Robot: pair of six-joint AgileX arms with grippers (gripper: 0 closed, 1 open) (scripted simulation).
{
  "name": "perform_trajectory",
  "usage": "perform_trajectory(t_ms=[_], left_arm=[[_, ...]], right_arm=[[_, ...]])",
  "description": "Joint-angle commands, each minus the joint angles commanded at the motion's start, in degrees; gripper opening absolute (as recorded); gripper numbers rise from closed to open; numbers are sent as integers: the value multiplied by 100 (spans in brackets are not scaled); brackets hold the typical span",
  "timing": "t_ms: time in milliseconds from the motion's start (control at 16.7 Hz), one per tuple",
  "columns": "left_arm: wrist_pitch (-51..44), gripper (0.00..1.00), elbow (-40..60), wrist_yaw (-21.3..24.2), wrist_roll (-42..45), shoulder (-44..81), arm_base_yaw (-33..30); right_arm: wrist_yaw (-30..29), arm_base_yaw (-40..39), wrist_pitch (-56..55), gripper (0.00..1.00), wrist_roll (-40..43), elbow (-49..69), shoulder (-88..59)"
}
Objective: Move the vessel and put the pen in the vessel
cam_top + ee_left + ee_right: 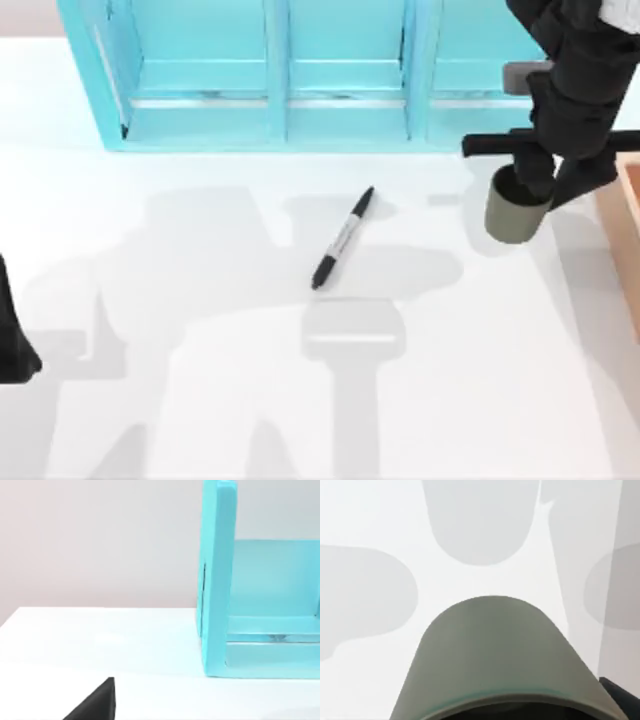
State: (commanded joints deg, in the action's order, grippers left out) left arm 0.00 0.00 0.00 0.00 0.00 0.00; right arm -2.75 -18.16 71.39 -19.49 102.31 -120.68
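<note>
The vessel (pixel 512 214) is a small olive-green cup at the right of the table, in front of the blue shelf. My right gripper (pixel 552 182) comes down from above and is shut on the cup's rim, one finger inside and one outside. Close up in the right wrist view, the vessel's wall (pixel 495 650) rises over the white table. The pen (pixel 342 238) is a slim black marker lying flat and diagonal at mid-table, well to the left of the vessel. My left arm (pixel 12 350) is parked at the table's left edge.
A light blue shelf unit (pixel 290 70) spans the back of the table, and its end panel (pixel 219 580) stands close in the left wrist view. A tan wooden box (pixel 626 215) sits at the right edge, just beside the vessel.
</note>
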Motion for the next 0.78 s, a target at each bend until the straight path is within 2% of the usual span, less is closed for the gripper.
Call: perform_trajectory(t_ms=[420,660,780], left_arm=[[0,100,0,0,0,0,0],[0,100,0,0,0,0,0],[0,100,0,0,0,0,0]], right_arm=[[-24,-81,-860,0,-58,-610,-190],[-27,-89,-894,0,-63,-643,-209],[-27,-89,-894,15,-63,-643,-209]])
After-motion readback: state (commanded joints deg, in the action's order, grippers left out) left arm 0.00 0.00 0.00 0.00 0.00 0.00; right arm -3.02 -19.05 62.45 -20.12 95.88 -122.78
